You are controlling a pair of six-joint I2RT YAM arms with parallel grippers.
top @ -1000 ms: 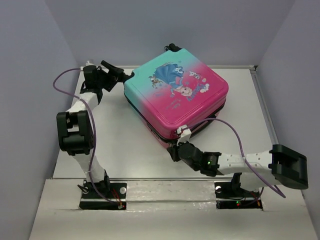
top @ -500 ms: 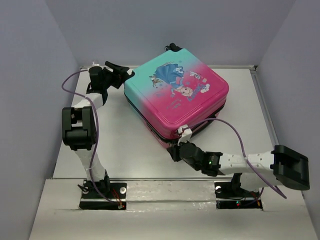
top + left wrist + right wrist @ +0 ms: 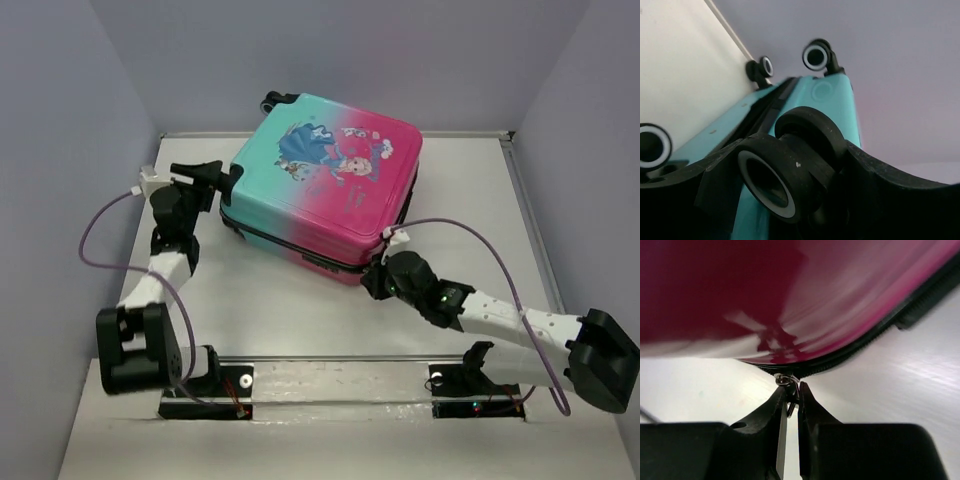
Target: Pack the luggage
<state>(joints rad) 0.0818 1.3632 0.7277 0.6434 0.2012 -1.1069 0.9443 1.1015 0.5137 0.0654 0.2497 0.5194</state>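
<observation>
Top camera: the suitcase [image 3: 320, 185] lies flat on the table [image 3: 290, 310] with its cartoon print facing up, sitting toward the back middle. Its teal end points left and its pink end points right. The left gripper [image 3: 218, 182] is right up against the teal left corner. The right gripper [image 3: 376, 280] is at the near pink corner, down at the seam.

Left wrist camera: super close and low. There's a black wheel [image 3: 790, 172] sitting right between the fingers [image 3: 890, 195] of the left gripper [image 3: 795, 177], and both of them are pressed in against it, so it's clamped on that wheel. Past it you see the teal side of the suitcase [image 3: 832, 107] and three more wheels further along.

Right wrist camera: the pink shell of the suitcase [image 3: 790, 290] fills the top, with the black zipper line under it. The right gripper [image 3: 792, 390] has its fingers squeezed almost together, pinching the little metal zipper pull [image 3: 785, 381]. The white table [image 3: 900, 390] shows below.
</observation>
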